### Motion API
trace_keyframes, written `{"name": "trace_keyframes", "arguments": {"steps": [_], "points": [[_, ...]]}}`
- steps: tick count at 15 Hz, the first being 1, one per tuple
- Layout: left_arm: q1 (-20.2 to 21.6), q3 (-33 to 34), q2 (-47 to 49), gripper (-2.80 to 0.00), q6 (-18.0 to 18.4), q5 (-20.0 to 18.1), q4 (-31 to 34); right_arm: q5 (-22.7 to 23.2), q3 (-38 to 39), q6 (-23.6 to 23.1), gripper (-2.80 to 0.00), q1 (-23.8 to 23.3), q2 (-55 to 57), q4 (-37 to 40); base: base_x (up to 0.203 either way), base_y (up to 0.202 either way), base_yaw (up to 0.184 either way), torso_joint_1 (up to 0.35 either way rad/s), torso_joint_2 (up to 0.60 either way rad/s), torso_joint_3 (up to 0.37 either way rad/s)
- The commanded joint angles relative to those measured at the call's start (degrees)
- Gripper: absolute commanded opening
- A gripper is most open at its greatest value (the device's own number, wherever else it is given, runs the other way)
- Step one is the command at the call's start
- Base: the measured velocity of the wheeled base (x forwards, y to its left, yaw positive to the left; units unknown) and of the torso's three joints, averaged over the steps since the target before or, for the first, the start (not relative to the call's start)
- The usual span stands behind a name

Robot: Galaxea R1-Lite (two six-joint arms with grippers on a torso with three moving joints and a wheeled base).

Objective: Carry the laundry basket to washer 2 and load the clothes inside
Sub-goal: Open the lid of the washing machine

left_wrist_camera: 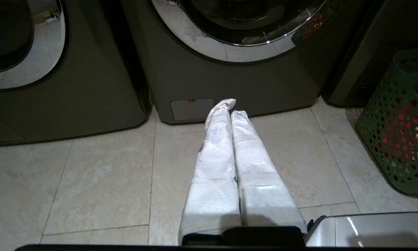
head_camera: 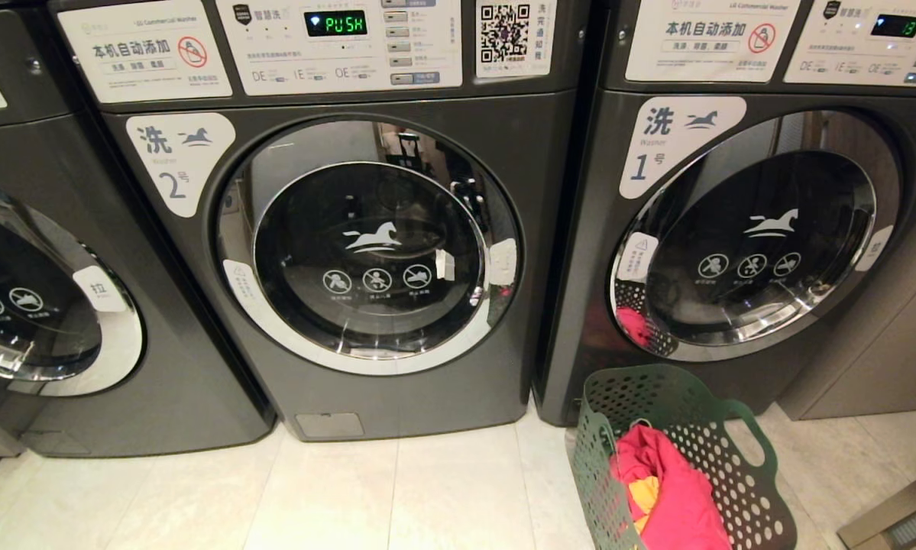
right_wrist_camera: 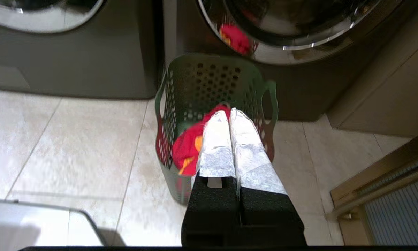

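Note:
The dark green laundry basket (head_camera: 679, 458) stands on the floor in front of the washer labelled 1, at the lower right of the head view. The pink-red clothes (head_camera: 668, 489) with a yellow-orange piece lie inside it. Washer 2 (head_camera: 351, 229) stands in the middle with its round door closed. Neither arm shows in the head view. My right gripper (right_wrist_camera: 228, 112) is shut and empty, hanging above the basket (right_wrist_camera: 215, 90) and the clothes (right_wrist_camera: 188, 146). Over bare floor in front of washer 2 (left_wrist_camera: 229, 69), my left gripper (left_wrist_camera: 234, 106) is shut and empty; the basket (left_wrist_camera: 397, 132) is off to its side.
Washer 1 (head_camera: 755, 229) stands to the right of washer 2, and a third grey washer (head_camera: 37, 290) to its left; all doors are closed. A beige cabinet (head_camera: 885, 359) and a metal threshold (head_camera: 901, 519) lie at the far right. Pale floor tiles (head_camera: 351, 496) stretch before the washers.

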Motion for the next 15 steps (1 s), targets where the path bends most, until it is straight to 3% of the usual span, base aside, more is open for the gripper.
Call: {"name": "trace_keyframes", "arguments": {"steps": [1,3,15], "points": [[0.02,-0.07,0.42,-2.80,1.00,-0.60,0.44,-0.12,-1.97,-0.53,-2.80,-0.06,6.05,4.58,0.000,0.000,0.000,0.000,0.00,0.000],[0.02,-0.07,0.06,-2.80,0.95,-0.57,0.44,-0.06,-2.93,-0.66,-2.80,-0.03,8.91,6.99,0.000,0.000,0.000,0.000,0.00,0.000],[0.02,0.02,0.06,-2.80,1.03,-0.39,0.27,0.04,-2.87,0.11,-2.80,-0.01,-1.92,6.98,0.000,0.000,0.000,0.000,0.00,0.000]]}}
